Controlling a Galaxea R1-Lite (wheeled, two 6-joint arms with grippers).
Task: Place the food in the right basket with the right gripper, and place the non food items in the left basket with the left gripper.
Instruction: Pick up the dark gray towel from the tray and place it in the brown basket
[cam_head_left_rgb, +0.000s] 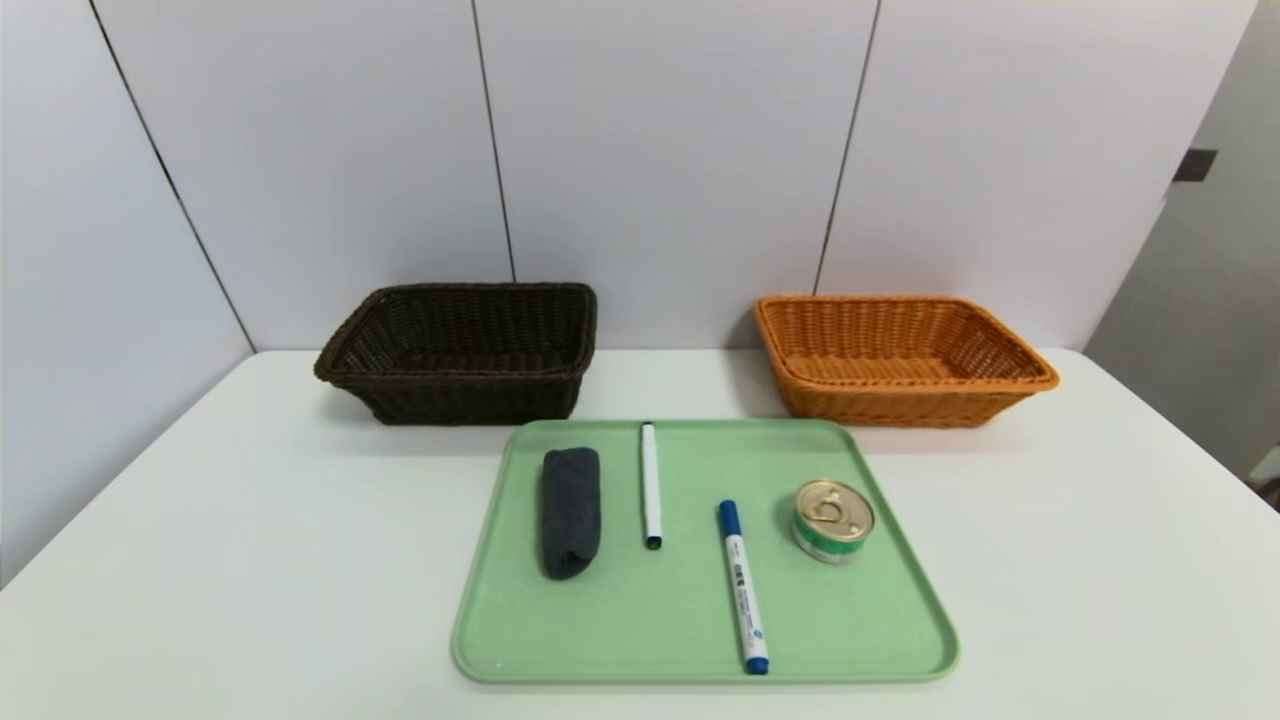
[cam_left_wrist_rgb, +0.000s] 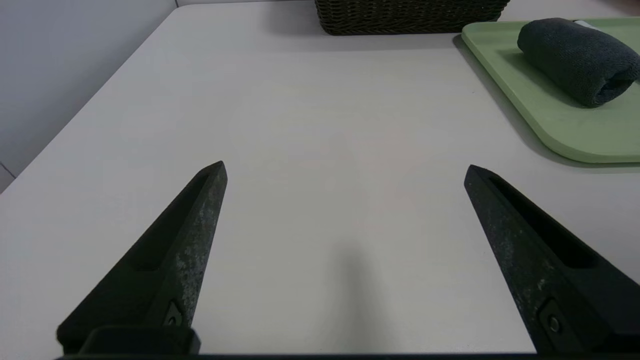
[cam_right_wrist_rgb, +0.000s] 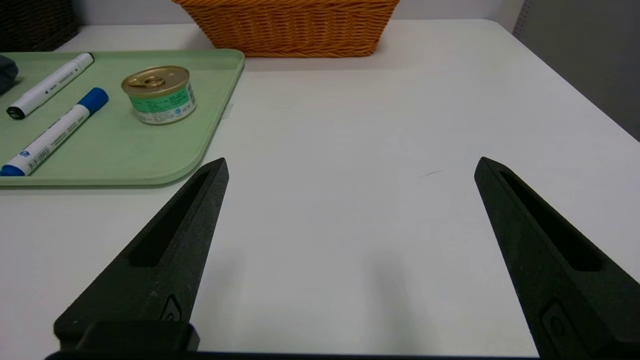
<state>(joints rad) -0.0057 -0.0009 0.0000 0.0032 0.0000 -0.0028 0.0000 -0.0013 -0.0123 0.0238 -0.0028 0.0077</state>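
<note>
On the green tray lie a folded dark grey cloth, a slim white marker with a black tip, a blue-capped white marker and a small tin can with a gold lid. The dark brown left basket and the orange right basket stand behind the tray. My left gripper hovers open over bare table beside the tray's left edge. My right gripper hovers open over bare table off the tray's right side. Neither arm shows in the head view.
The white table meets a panelled wall at the back. Its left edge and right edge lie near the grippers. Both baskets look empty.
</note>
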